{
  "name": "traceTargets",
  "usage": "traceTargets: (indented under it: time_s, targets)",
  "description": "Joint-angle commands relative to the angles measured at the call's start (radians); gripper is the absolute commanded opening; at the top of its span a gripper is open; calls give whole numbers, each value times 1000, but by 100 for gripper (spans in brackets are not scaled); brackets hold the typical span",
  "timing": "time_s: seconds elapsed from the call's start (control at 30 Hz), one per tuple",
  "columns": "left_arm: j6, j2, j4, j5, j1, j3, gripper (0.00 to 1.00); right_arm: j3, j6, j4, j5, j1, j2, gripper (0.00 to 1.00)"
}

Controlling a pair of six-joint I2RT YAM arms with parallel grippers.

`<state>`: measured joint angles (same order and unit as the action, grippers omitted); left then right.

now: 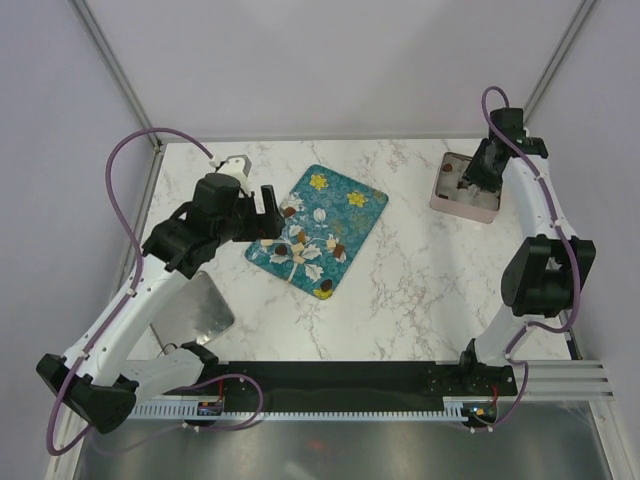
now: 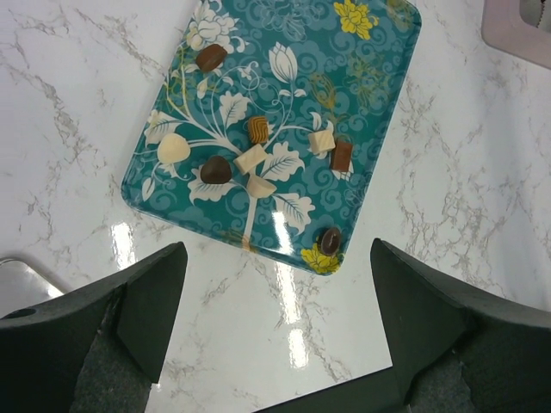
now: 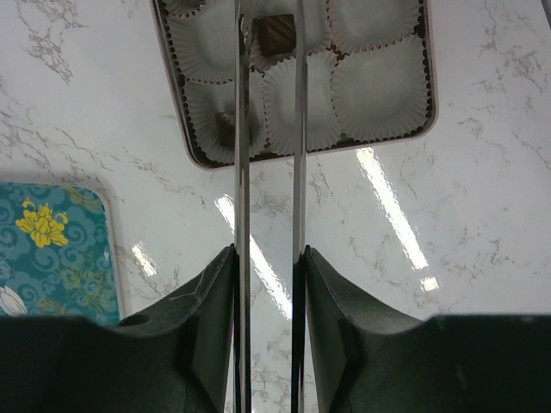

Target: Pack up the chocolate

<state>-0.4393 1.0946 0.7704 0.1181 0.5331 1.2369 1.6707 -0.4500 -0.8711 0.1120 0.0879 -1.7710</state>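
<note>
The teal flowered tray (image 1: 355, 215) (image 2: 387, 77) lies mid-table with several chocolates on it, among them a dark one (image 2: 215, 169), a tan one (image 2: 250, 158) and a dark one (image 2: 330, 241) at the near corner. My left gripper (image 1: 268, 212) (image 2: 277, 258) hovers open and empty over the tray's left edge. My right gripper (image 1: 480, 165) (image 3: 269, 249) is shut on thin metal tongs (image 3: 242, 155) reaching into the pink box (image 1: 466, 185) (image 3: 428, 86). A brown chocolate (image 3: 275, 33) sits in a paper cup between the parted tong tips. I cannot tell whether they touch it. Another chocolate (image 3: 225, 127) lies in a nearer cup.
A shiny metal lid (image 1: 195, 305) (image 2: 17, 275) lies on the marble at the left, near my left arm. The box holds several white paper cups (image 3: 379, 86). A black rail (image 1: 340, 380) runs along the table's near edge.
</note>
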Motion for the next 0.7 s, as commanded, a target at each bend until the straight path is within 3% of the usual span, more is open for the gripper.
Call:
traceTargets:
  time_s: [0.0,0.13,0.27,0.5,0.67]
  targets:
    - [30,-27,10,63,-4,39,95,63,-13,-9,28,-54,90,42]
    - [39,-19,18,153,-15,50,100,93,13,-32,100,-187,116,42]
    - [16,5,41,65,-28,67,98,84,46,-42,103,-310,137,42]
    - [-87,-160,-67,-101,-28,-212,97,-270,102,50,-106,-484,326,43]
    - [-87,-306,-160,-101,-28,-376,97,-494,25,112,-169,-611,510,46]
